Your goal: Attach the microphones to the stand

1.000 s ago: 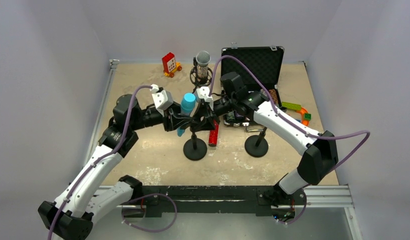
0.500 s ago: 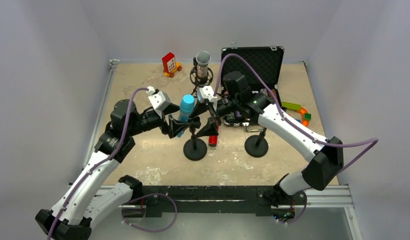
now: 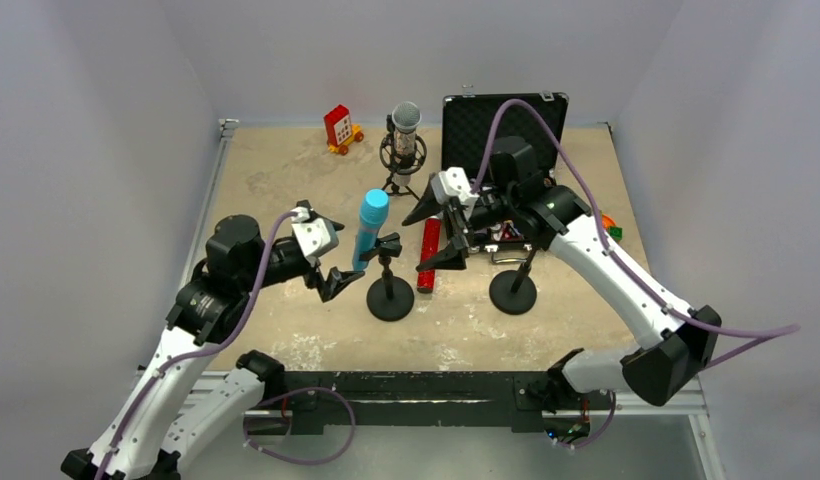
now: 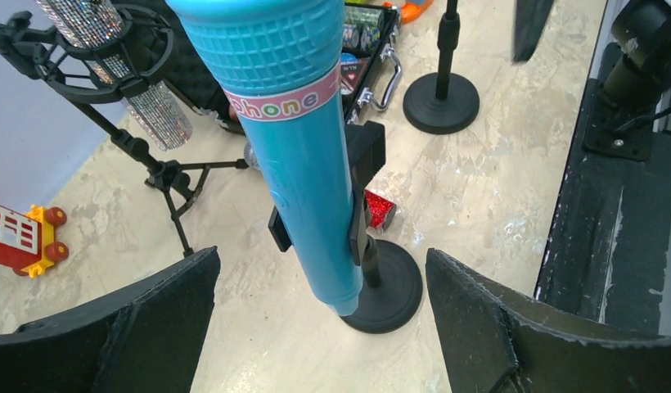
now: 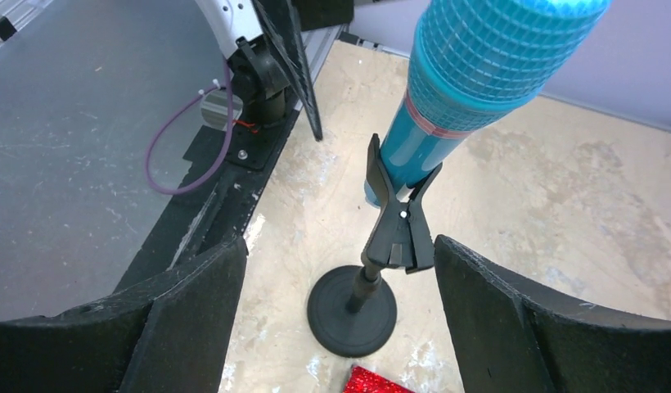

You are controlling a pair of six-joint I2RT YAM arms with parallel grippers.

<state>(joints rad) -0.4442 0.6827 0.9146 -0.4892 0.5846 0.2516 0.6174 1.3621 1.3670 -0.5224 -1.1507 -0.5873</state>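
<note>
Tabletop [image 3: 286, 180]: three microphones [image 3: 371, 225], three stands [image 3: 391, 300]

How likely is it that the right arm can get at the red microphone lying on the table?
Probably yes: the right gripper is open and hangs close by the red microphone, which lies uncovered between the occupied stand and the empty stand.

Scuffed beige worktop [image 3: 286, 180] bearing a round-based stand [image 3: 390, 300], a second stand [image 3: 513, 291], a tripod stand [image 3: 399, 185], a flat-lying red-glitter microphone [image 3: 427, 256], an open black case [image 3: 506, 125] and a red toy [image 3: 338, 128].

The blue microphone [image 3: 370, 230] and stand [image 3: 390, 300] obstruct the table [image 3: 286, 180] centre.
</note>
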